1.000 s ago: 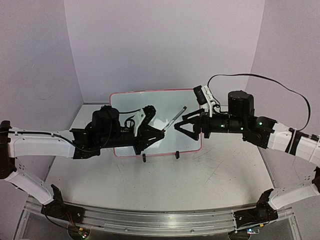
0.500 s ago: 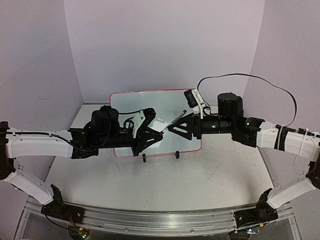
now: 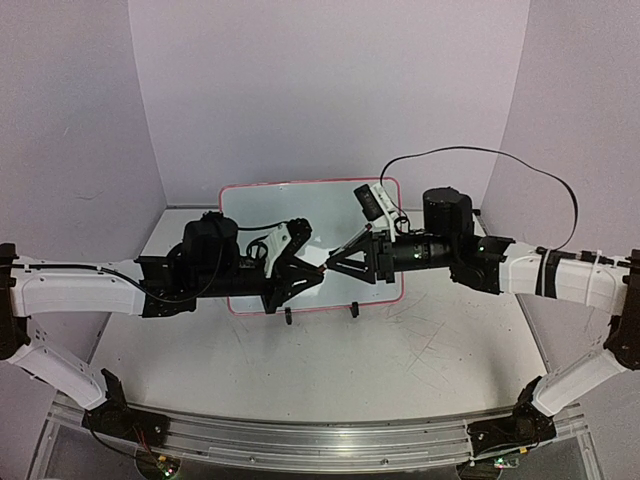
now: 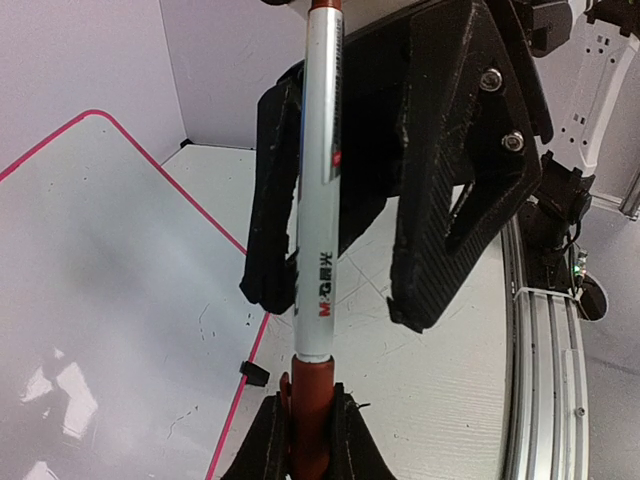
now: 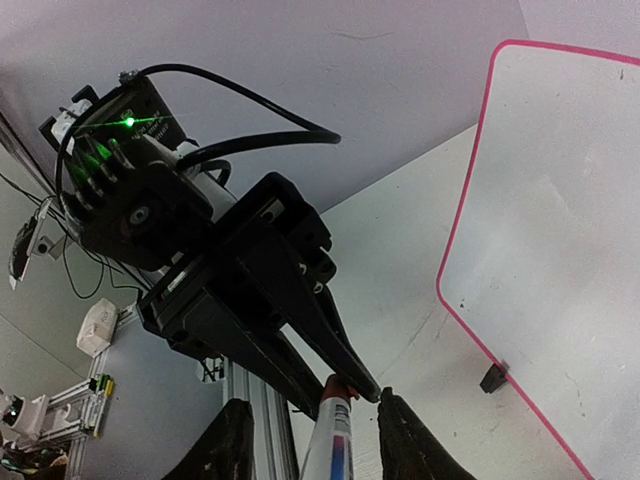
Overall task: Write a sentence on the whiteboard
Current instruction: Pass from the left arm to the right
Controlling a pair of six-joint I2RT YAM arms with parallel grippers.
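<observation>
One marker is pinched, red end, by the left claw. Its probably light, slick barrel is straddled midway by the half-open right claw.

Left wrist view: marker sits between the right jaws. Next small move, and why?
Probably close the right gripper fully on the marker. Its jaws straddle the white barrel with a gap showing on one side, while the left gripper is shut on the red end, so a firm second grip seems to come first.
</observation>
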